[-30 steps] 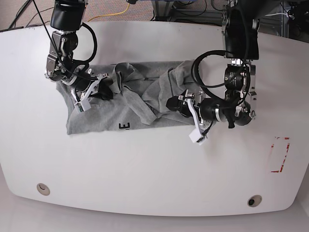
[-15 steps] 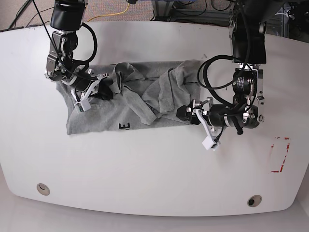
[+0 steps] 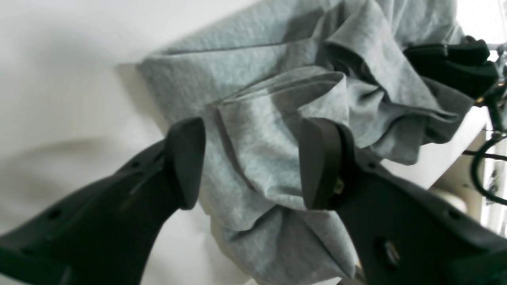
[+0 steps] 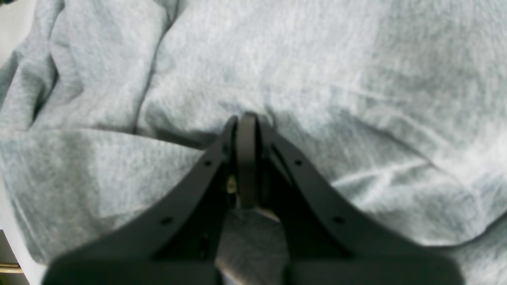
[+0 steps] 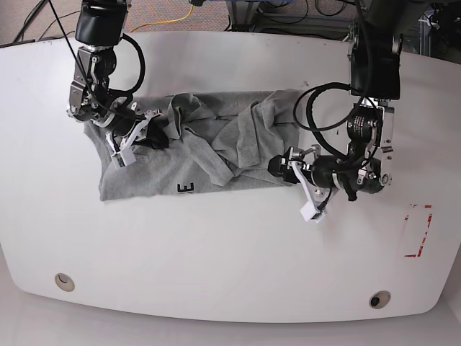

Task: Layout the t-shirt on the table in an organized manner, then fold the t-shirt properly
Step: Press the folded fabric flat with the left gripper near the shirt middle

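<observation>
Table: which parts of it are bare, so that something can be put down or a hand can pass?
The table is bare in a wide strip between the t-shirt and the front edge with its two grommets, and along the far edge behind the shirt. The middle is crowded: crumpled shirt, both arms, right fingers shut on cloth.

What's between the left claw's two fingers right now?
Nothing is pinched: the left claw stands open, with only crumpled t-shirt lying past the gap, seen in the left wrist view.
</observation>
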Robot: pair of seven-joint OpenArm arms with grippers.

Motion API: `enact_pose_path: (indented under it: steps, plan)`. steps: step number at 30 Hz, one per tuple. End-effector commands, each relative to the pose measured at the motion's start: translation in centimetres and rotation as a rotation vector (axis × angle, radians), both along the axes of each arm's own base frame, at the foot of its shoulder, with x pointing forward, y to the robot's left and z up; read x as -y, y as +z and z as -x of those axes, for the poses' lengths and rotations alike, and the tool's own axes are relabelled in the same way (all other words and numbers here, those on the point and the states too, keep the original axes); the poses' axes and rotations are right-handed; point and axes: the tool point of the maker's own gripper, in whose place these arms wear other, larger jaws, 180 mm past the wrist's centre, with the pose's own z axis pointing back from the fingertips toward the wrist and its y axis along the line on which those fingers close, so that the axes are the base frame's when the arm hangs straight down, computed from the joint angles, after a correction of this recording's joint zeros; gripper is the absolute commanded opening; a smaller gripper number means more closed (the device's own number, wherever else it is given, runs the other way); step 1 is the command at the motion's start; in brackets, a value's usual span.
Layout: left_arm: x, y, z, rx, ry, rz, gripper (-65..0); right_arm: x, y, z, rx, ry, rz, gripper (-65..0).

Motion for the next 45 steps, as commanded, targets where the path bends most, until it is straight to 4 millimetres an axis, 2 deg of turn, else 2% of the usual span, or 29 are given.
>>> enact_pose_path:
  steps: [1, 6, 16, 23, 29, 33, 38, 45]
  plan:
    - [0.6, 1.5, -1.2, 0.054, -0.012, 0.013, -29.3, 1.8, -4.2, 4.6, -0.232, 0.074, 0.18, -63.1]
    - [1.0, 1.3, -0.9, 0.049, -0.03, 0.008, -29.3, 1.7, -4.2, 4.6, -0.232, 0.074, 0.179, -63.1]
    - [0.3, 0.6, -1.0, 0.052, -0.025, -0.053, -29.3, 1.8, -4.2, 4.6, -0.232, 0.074, 0.18, -63.1]
    - [0.6, 0.3, -1.0, 0.051, -0.028, -0.074, -29.2, 1.7, -4.2, 4.6, -0.232, 0.074, 0.179, -63.1]
    - [0.4, -1.2, -0.5, -0.004, -0.021, -0.071, -29.2, 1.6, -4.2, 4.6, -0.232, 0.074, 0.177, -63.1]
    - [1.2, -1.6, -0.2, -0.024, -0.024, -0.054, -29.2, 1.6, -4.2, 4.6, -0.232, 0.074, 0.177, -63.1]
    - [1.2, -1.6, -0.1, -0.025, -0.031, -0.055, -29.3, 1.6, -4.2, 4.6, -0.232, 0.074, 0.177, -63.1]
    - [2.0, -1.4, 0.2, 0.015, -0.112, -0.049, -29.7, 1.6, -4.2, 4.6, -0.232, 0.074, 0.177, -63.1]
